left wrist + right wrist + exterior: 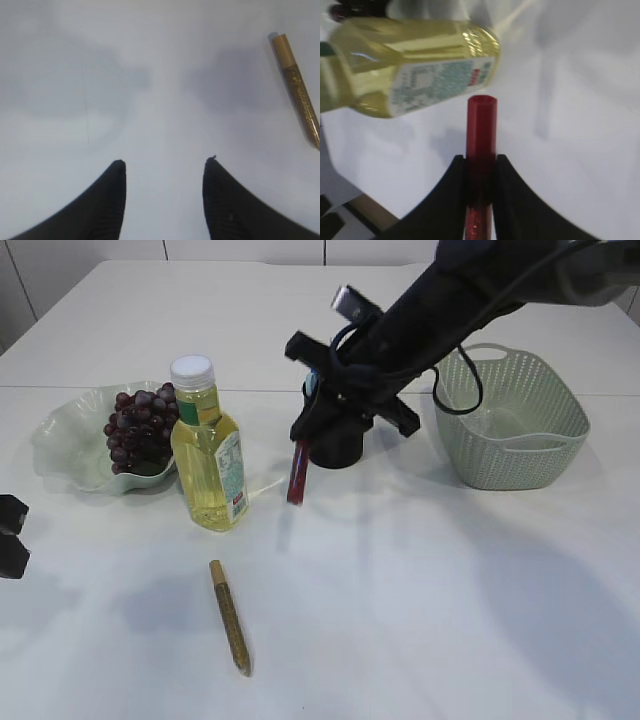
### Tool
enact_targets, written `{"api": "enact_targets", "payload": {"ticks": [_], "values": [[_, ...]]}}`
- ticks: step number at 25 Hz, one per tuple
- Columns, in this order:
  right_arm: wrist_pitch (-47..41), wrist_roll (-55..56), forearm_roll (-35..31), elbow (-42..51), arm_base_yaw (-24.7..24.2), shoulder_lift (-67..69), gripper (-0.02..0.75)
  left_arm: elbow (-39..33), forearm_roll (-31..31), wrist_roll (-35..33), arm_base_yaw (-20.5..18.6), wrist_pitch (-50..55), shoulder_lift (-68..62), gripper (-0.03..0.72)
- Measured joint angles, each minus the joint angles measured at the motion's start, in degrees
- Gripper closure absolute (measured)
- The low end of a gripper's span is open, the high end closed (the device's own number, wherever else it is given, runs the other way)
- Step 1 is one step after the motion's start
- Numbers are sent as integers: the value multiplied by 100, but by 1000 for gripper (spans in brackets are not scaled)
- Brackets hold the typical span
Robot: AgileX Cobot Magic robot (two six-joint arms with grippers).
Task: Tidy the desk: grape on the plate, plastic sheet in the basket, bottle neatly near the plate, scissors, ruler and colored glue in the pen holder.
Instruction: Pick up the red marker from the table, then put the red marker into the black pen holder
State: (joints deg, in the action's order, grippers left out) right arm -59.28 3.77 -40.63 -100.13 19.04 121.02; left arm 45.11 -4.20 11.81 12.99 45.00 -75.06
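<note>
My right gripper (303,440) is shut on a red glitter glue tube (297,473) and holds it hanging above the table just left of the black pen holder (336,443); the tube (481,130) sits between the jaws (480,159). A gold glitter glue tube (230,616) lies on the table at the front; it also shows in the left wrist view (297,90). The yellow bottle (208,450) stands next to the pale green plate (65,445), which holds the grapes (138,430). My left gripper (164,162) is open and empty over bare table at the far left.
A pale green woven basket (515,420) stands at the right, with a clear sheet inside. The right arm reaches across above the pen holder. Scissors and ruler are not visible.
</note>
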Motion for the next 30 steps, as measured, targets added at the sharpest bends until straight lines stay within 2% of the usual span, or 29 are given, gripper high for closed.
{"api": "enact_targets", "payload": {"ticks": [5, 8, 10, 13, 19, 26, 30], "values": [[-93, -2124, -1764, -13, -703, -109, 602, 0, 0, 0, 0, 30, 0, 327], [-19, -3243, -2376, -13, -1014, -109, 602, 0, 0, 0, 0, 30, 0, 327], [192, -3867, -2525, -13, -1134, -109, 602, 0, 0, 0, 0, 30, 0, 327], [523, -4976, -2729, -13, -1147, -109, 602, 0, 0, 0, 0, 30, 0, 327], [928, -7214, -4110, -13, -1147, 49, 603, 0, -39, 0, 0, 44, 0, 328], [1891, -9023, -4792, -13, -1147, 115, 603, 0, -81, 0, 0, 98, 0, 338], [2069, -9677, -5362, -26, -1147, 197, 603, 0, -168, 0, 0, 104, 0, 347]]}}
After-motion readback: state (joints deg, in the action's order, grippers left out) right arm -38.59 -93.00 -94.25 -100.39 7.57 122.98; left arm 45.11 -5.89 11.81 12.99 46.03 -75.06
